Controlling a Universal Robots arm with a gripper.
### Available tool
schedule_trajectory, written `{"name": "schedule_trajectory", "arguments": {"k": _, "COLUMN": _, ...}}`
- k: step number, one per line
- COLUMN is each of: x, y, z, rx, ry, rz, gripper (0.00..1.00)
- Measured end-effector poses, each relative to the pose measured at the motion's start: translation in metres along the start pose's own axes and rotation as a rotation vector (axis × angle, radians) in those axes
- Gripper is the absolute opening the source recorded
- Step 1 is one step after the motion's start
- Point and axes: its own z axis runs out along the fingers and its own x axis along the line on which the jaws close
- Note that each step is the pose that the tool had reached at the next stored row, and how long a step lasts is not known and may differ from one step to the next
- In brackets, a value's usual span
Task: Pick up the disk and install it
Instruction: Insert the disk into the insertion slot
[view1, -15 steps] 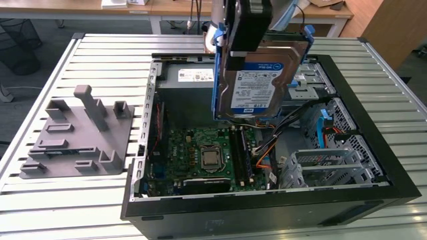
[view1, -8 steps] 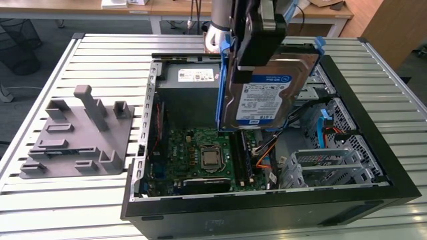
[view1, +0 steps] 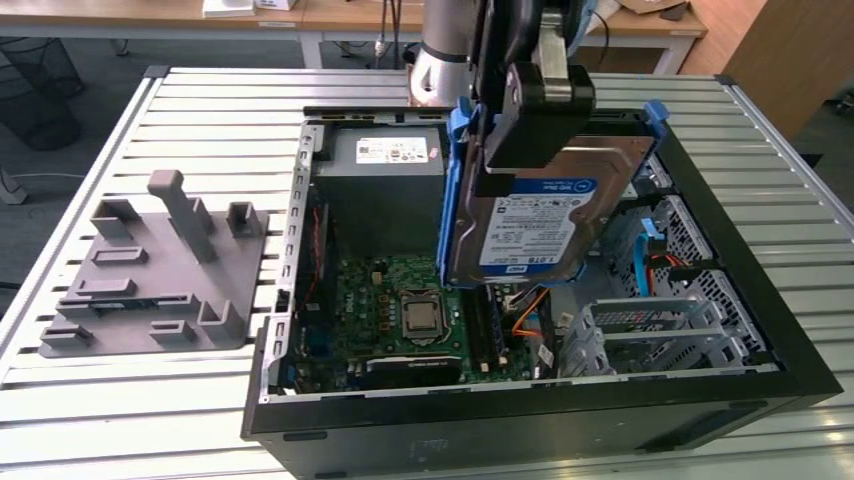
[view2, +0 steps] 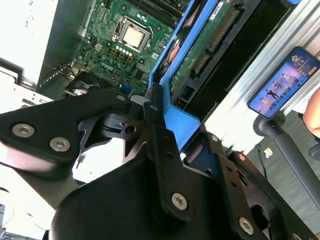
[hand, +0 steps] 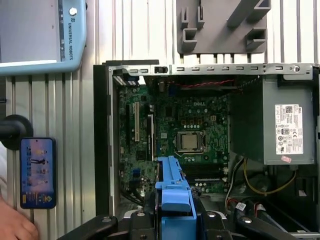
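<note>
A slatted metal table (view1: 200, 110) carries an open black computer case (view1: 534, 435), lying on its side close to the table's near edge in the exterior view. Inside, a green motherboard (view1: 380, 290) with a bare silver processor (view1: 422, 317) sits beside a grey power-supply box (view1: 387, 195) bearing a white sticker. A grey plastic fixture (view1: 147, 270) stands apart from the case, toward the edge at the exterior view's left. A lit phone (hand: 37, 172) perches on a holder.

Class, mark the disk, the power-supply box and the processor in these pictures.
the disk (view1: 541, 232): exterior view, on its white-and-blue label.
the power-supply box (view1: 380, 210): exterior view, on its grey side.
the processor (hand: 189, 142): first wrist view, centre of its metal lid.
</note>
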Motion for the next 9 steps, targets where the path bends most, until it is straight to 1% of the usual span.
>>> {"name": "schedule_trajectory", "arguments": {"k": 7, "x": 0.0000, "y": -0.0004, "z": -0.0001, "rx": -0.0001, "ry": 0.0002, "rz": 0.000, "gripper": 0.37}}
{"name": "schedule_trajectory", "arguments": {"k": 9, "x": -0.0001, "y": -0.0021, "z": 0.0000, "rx": -0.0001, "ry": 0.0002, "rz": 0.000, "gripper": 0.37}}
